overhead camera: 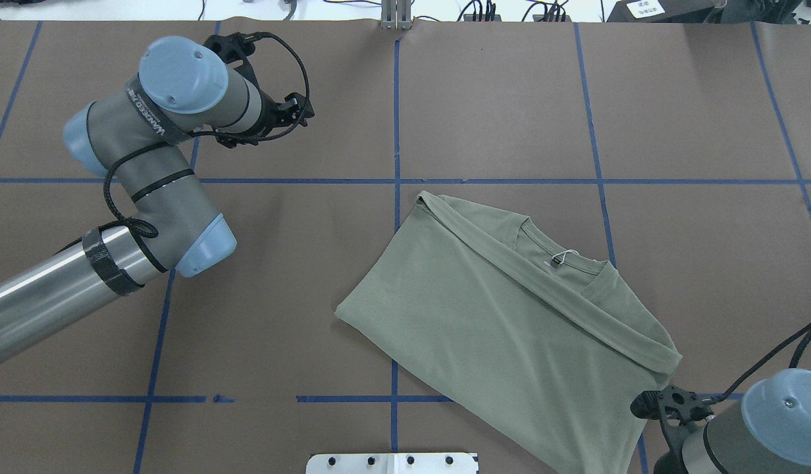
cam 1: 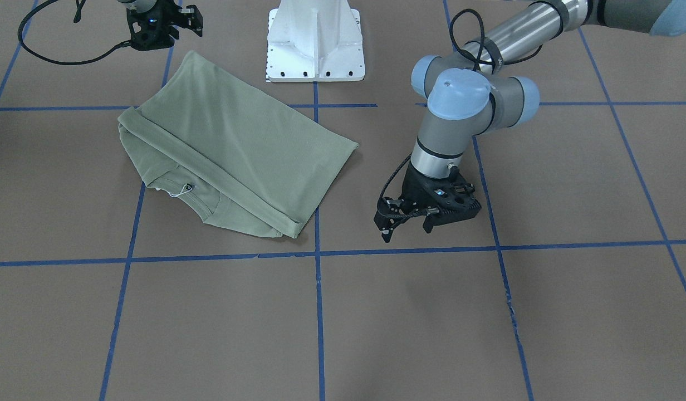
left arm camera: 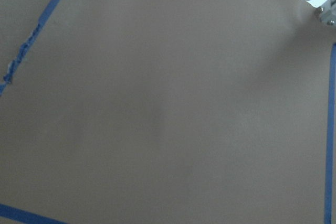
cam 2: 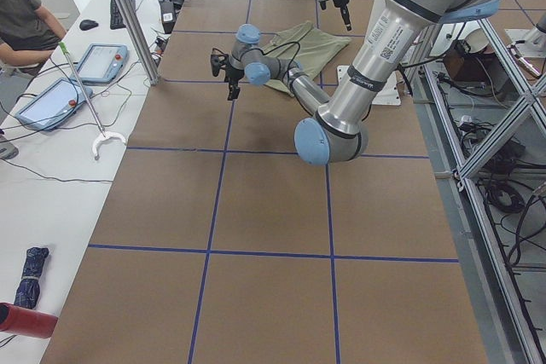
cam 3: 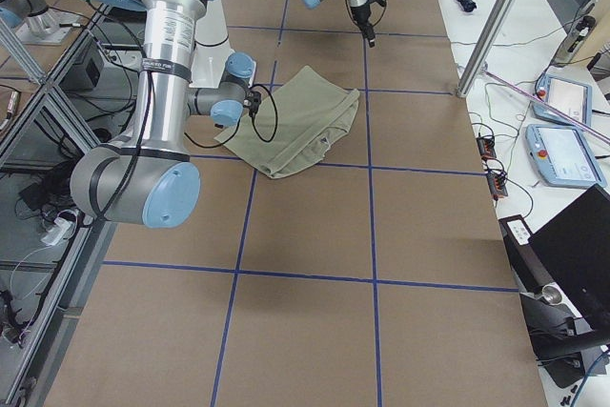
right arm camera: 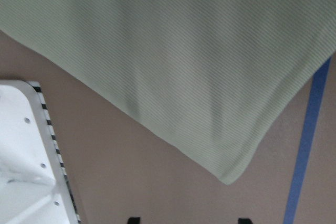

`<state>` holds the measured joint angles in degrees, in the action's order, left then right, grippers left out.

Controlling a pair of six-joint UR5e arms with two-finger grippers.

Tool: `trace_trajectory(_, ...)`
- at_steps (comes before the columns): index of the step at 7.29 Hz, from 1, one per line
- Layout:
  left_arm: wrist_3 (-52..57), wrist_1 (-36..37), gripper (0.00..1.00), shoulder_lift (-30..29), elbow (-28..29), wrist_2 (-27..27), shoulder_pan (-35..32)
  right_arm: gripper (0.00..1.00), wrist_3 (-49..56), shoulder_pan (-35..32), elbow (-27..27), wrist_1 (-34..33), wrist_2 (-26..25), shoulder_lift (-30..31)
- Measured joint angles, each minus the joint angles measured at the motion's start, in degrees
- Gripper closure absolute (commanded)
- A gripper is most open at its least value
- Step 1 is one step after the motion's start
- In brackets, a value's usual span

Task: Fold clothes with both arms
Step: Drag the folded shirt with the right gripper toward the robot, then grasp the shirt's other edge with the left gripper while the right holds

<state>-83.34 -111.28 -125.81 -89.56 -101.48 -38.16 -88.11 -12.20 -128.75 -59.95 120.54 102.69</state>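
Now the sage-green shirt (cam 1: 248, 150) is seen lying folded on the brown surface (cam 1: 543, 312), with a white string (cam 1: 179, 193) at its neck. The left end effector (cam 1: 408, 229) is held open and empty just beside the shirt. The right end effector (cam 1: 191, 22) is also spread open with nothing gripped, near the shirt's far corner.
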Motion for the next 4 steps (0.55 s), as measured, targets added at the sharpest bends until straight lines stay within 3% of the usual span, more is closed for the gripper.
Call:
trace_trajectory(2,-8.2,2.2,0.0,3.3,-7.0,-0.1,7.7,0.0,0.0,-8.9,0.3,0.0,-0.2,-4.2)
trace_trajectory(4,-18.2,3.6,0.04,4.3,-8.9,0.3,15.8,0.0,0.4,-15.8,0.9,-0.1,-0.4,-6.5)
